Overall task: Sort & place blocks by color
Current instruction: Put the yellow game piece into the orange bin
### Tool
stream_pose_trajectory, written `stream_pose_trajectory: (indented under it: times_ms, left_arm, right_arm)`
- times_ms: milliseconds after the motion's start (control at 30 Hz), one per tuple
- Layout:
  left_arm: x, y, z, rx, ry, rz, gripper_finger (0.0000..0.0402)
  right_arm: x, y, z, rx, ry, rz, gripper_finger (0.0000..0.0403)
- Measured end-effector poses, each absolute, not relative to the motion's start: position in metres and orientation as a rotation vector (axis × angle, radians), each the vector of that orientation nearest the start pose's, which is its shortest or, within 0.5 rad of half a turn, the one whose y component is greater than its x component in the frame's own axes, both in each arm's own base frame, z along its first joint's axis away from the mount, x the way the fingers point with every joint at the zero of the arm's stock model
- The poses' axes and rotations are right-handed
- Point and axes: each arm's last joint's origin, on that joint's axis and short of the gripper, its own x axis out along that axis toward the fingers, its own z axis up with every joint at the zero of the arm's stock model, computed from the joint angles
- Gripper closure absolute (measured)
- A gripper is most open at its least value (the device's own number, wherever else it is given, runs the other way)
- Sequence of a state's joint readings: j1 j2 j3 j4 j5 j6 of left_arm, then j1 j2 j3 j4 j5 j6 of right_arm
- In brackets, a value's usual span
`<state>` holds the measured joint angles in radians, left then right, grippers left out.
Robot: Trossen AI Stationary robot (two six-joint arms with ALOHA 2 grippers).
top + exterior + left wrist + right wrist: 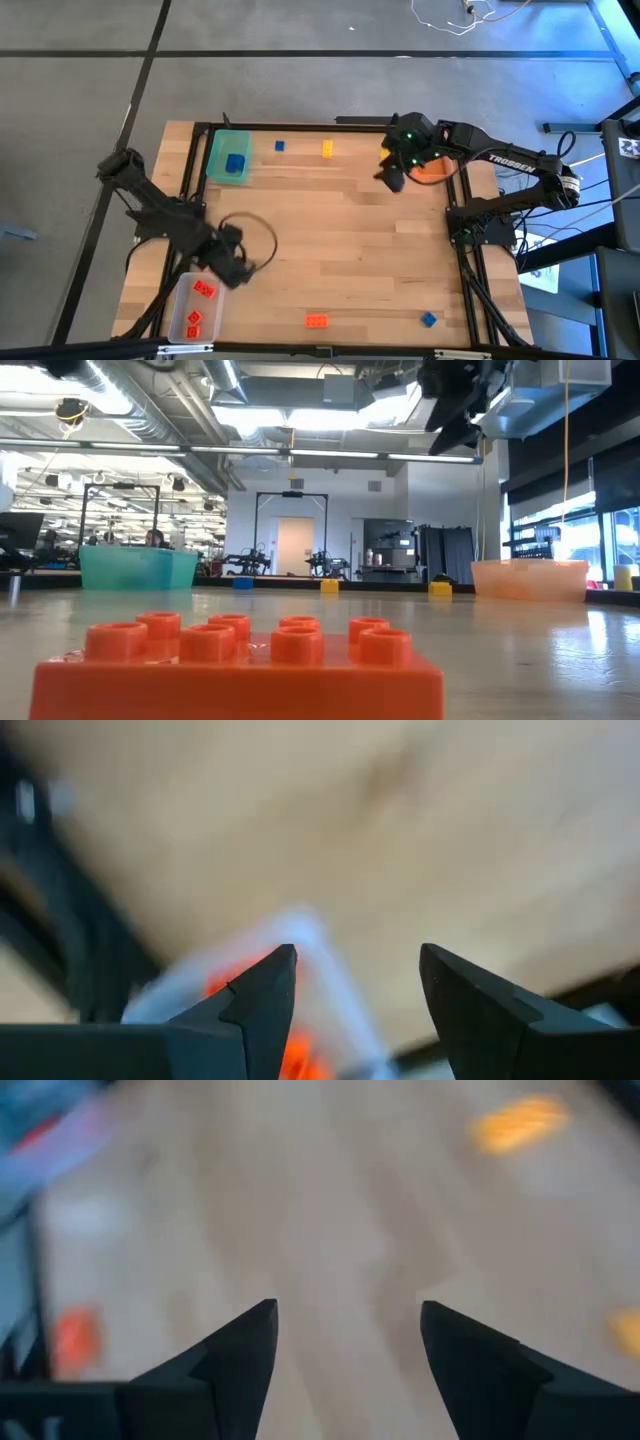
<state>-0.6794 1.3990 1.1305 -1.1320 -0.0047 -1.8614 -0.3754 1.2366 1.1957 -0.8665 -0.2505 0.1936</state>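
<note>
At the left front corner of the tabletop, the clear tray holds three red-orange blocks, and the left tool is seen just beside its upper right edge. Its fingers are set apart with nothing between them, so a drop into that tray is judged to be just finished on this side. Farther back on the left, a blue block lies in the green tray. Loose on the tabletop are a small blue block and a yellow-orange block near the back edge, a red-orange block at the front centre, and another blue block at the front right. The sorting is therefore judged to be partly done. For the left arm, the next move would call for a reach back to the small blue block near the back edge, with the tool lowered astride it before closing. At the right rear, the right tool hangs just beside the orange tray, its fingers wide apart and empty. The yellow-orange block is the near candidate for it.
</note>
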Motion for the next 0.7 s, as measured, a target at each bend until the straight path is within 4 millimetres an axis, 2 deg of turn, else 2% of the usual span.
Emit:
stream_pose_trajectory:
  times_ms: [133, 333, 467, 700]
  left_arm:
    - [0.203, -0.118, 0.272, -1.031, 1.155, 0.795, 0.0197]
    - [0.227, -0.066, 0.277, -0.96, 1.041, 0.796, 0.0196]
    - [0.244, -0.032, 0.28, -0.923, 0.965, 0.745, 0.0196]
    - [0.262, 0.02, 0.289, -0.761, 0.771, 0.731, 0.0196]
  right_arm:
    - [0.227, -0.088, 0.329, 0.568, 0.779, -0.487, 0.0157]
    - [0.228, -0.107, 0.326, 0.669, 0.696, -0.705, 0.0157]
    - [0.231, -0.131, 0.31, 0.662, 0.743, -0.829, 0.0157]
    - [0.239, -0.176, 0.266, 0.765, 0.885, -0.924, 0.0157]
